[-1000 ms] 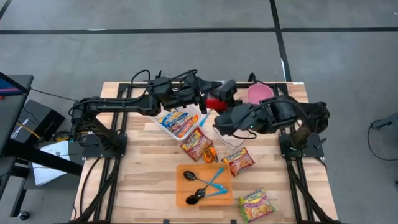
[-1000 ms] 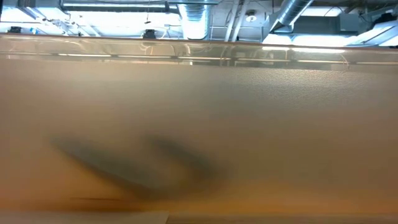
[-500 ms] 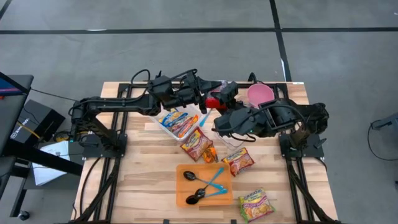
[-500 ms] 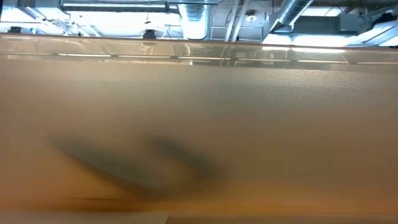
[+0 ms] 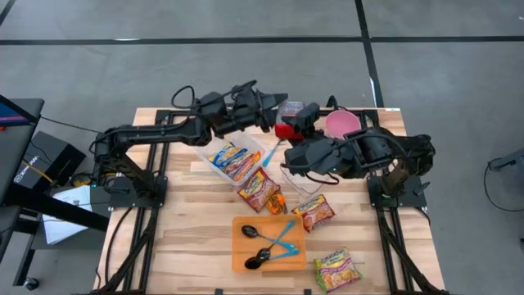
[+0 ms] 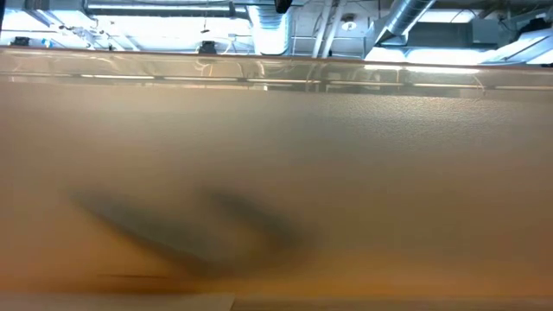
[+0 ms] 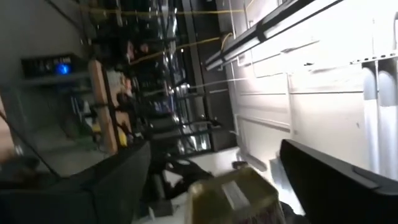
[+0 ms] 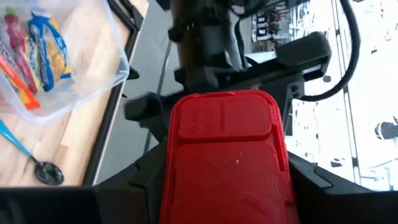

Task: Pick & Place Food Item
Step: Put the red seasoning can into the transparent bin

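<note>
A: Who has the red jar [image 5: 286, 129] at this point?

B: The right gripper [image 5: 296, 139]. In its wrist view the red lid [image 8: 225, 138] fills the space between its two dark fingers [image 8: 155, 180], so I read it as clamped on the jar, held up above the far middle of the table [image 5: 188, 246].

A: And the left gripper [image 5: 274, 105]?

B: Its jaws stand wide apart with the jar's clear end still between them. The jar sits just in front of it, seen low in its wrist view [image 7: 233, 196], but it isn't gripped.

A: So which way does the jar lie from each one?

B: Straight between them: the left gripper is on the jar's far-left side, the right gripper on its near-right side. The jar's long axis seems to run roughly from one to the other, though I can't be sure.

A: Where would it go?

B: Probably toward the clear tub [image 5: 233, 160] or the pink bowl [image 5: 341, 123], both close by; the right arm is the one carrying it
</note>
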Controlling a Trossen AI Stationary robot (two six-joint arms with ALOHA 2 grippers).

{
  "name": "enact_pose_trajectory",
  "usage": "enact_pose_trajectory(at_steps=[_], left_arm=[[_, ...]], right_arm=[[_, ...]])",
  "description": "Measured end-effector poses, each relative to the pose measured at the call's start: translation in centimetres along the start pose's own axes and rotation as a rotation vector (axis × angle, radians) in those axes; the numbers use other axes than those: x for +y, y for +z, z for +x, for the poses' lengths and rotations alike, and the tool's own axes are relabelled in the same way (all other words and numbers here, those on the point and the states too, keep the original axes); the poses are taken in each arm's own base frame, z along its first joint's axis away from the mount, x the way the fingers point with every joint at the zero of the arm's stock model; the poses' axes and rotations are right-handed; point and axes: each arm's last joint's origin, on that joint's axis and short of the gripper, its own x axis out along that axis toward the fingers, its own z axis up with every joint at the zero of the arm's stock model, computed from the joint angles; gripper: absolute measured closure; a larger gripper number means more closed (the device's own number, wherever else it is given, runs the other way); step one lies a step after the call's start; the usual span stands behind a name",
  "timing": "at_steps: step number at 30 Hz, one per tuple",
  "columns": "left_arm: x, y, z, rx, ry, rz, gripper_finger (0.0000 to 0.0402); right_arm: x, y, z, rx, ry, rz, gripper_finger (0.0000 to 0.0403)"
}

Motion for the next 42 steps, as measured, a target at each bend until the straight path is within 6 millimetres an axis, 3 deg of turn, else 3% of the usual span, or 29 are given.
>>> enact_pose_trajectory(at_steps=[8, 14, 21, 32, 38, 42], left_arm=[[0.3, 4.2, -0.1, -0.074, -0.007, 0.129, 0.0021], [0.0, 6.8, -0.5, -0.085, -0.025, 0.176, 0.0035], [-0.9, 9.0, -1.5, -0.117, -0.029, 0.249, 0.0052], [-3.6, 10.5, -3.5, -0.128, -0.056, 0.428, 0.0066], [-5.2, 10.5, -5.1, -0.132, -0.003, 0.525, 0.0067], [-6.0, 10.3, -6.0, -0.124, 0.031, 0.593, 0.0069]], right_arm=[[-1.8, -2.1, -1.7, -0.027, -0.015, 0.243, 0.0204], [-2.8, -4.9, -3.5, -0.067, 0.071, 0.605, 0.0204], [-2.8, -7.2, -4.2, -0.015, 0.213, 0.974, 0.0204], [-0.9, -8.0, -3.2, 0.159, 0.316, 1.16, 0.0204], [1.8, -7.8, -1.2, 0.214, 0.356, 1.203, 0.0204], [4.9, -7.6, 0.5, 0.18, 0.398, 1.251, 0.0204]])
